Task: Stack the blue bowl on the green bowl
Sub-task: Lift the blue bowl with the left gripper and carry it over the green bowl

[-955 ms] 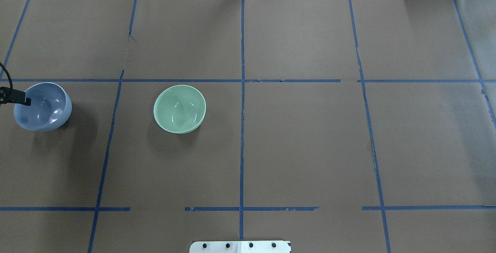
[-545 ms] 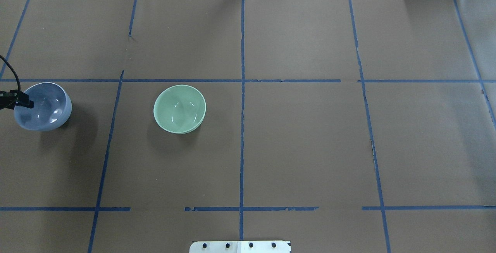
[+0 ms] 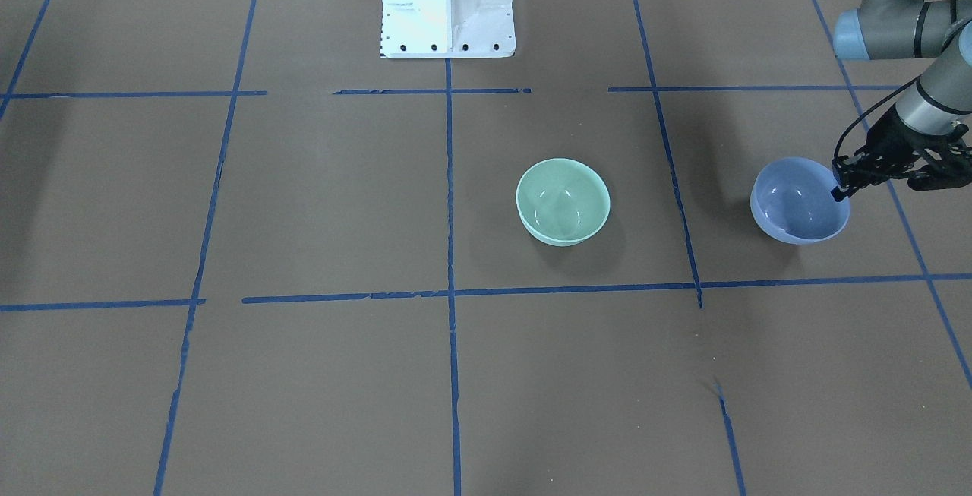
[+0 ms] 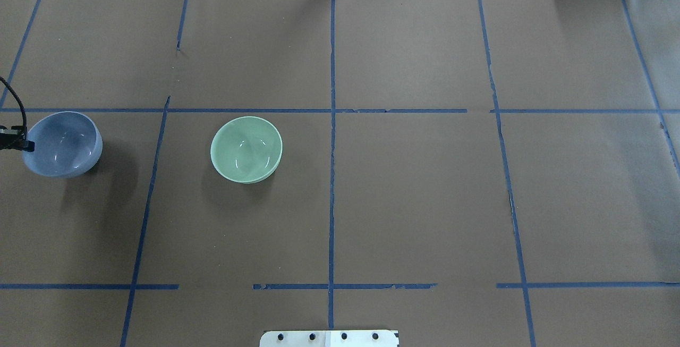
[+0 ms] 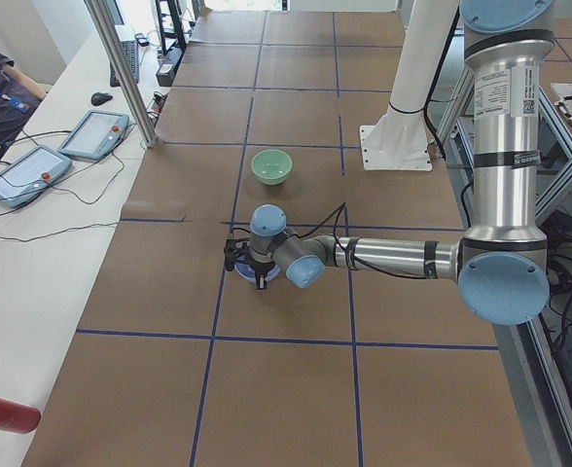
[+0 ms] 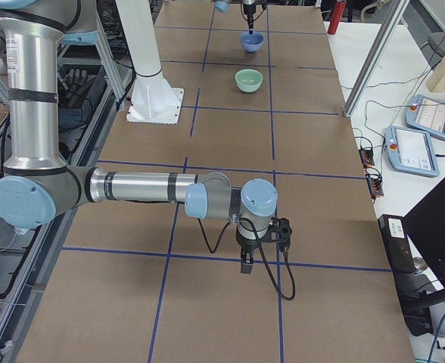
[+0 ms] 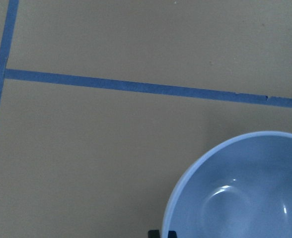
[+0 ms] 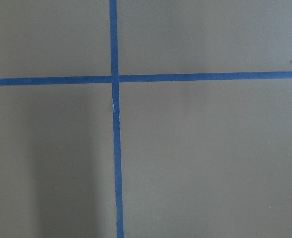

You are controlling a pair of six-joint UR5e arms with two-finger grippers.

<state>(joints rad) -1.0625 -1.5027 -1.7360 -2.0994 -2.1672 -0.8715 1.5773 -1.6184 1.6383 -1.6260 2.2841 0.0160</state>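
The blue bowl [image 4: 64,145] sits at the far left of the table, also seen in the front view [image 3: 797,206] and the left wrist view [image 7: 245,193]. My left gripper [image 4: 25,146] is at the bowl's outer left rim, its fingertips [image 7: 161,233] straddling the rim, shut on it; it also shows in the front view [image 3: 840,191]. The green bowl [image 4: 246,149] stands upright and empty to the blue bowl's right, about a bowl and a half's width away [image 3: 563,201]. My right gripper [image 6: 247,265] hangs over bare table far off; I cannot tell if it is open.
The robot's white base [image 3: 448,6] stands at the near middle edge [image 4: 329,338]. A metal post [image 5: 121,73] and teach pendants [image 5: 96,133] are on the operators' side. Blue tape lines cross the brown table cover.
My left gripper's tip has drawn back from inside the blue bowl to its left rim. The bowl has shifted slightly right and sits more level.
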